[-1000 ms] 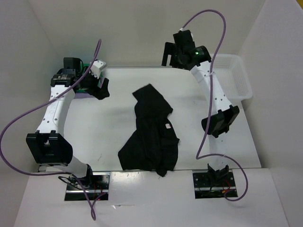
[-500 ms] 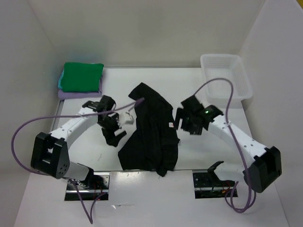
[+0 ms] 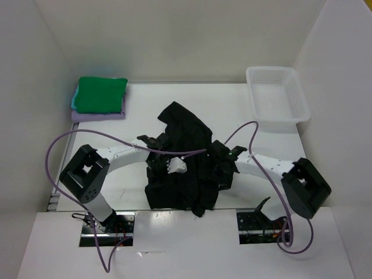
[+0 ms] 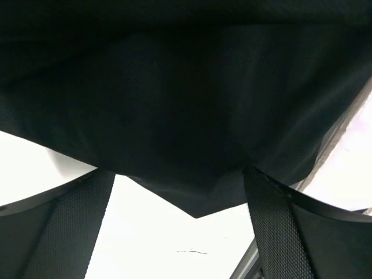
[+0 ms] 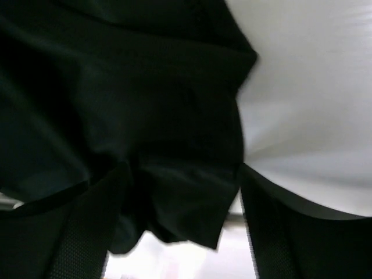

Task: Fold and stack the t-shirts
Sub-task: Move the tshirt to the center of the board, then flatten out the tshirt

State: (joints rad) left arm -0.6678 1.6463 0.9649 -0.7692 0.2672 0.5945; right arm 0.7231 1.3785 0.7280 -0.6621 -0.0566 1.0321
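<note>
Black t-shirt (image 3: 185, 152) lies crumpled in the middle of the white worktop (image 3: 139, 113). It is a long, rumpled heap of soft matte cloth running from far to near, and its near hem is close to the worktop's near edge. My left jaws sit at its left side and my right jaws at its right side, roughly level with each other (both wrists are low, right down at the fabric).

Seen from my left wrist, the jaws are spread wide. Their dark pads (image 4: 67, 232) have a fine woven-looking grain and stand at either side of the view. A pointed fold of the shirt hangs into the gap between them, unpinched. A thin dark scuff (image 4: 192, 251) marks the smooth worktop below.

My right wrist shows much the same: jaws spread, with bunched black fabric of faint sheen filling the space between the pads and bare worktop off to the right.

At the far-left corner sits a neat square stack. A bright green t-shirt (image 3: 102, 94) is on top, a turquoise t-shirt (image 3: 74, 100) shows only as a sliver at the left edge, and a lavender t-shirt (image 3: 96, 115) is at the bottom. A white plastic bin (image 3: 278, 116) with lattice walls stands at the far-right corner. Purple cables (image 3: 57, 154) loop from my arms.
</note>
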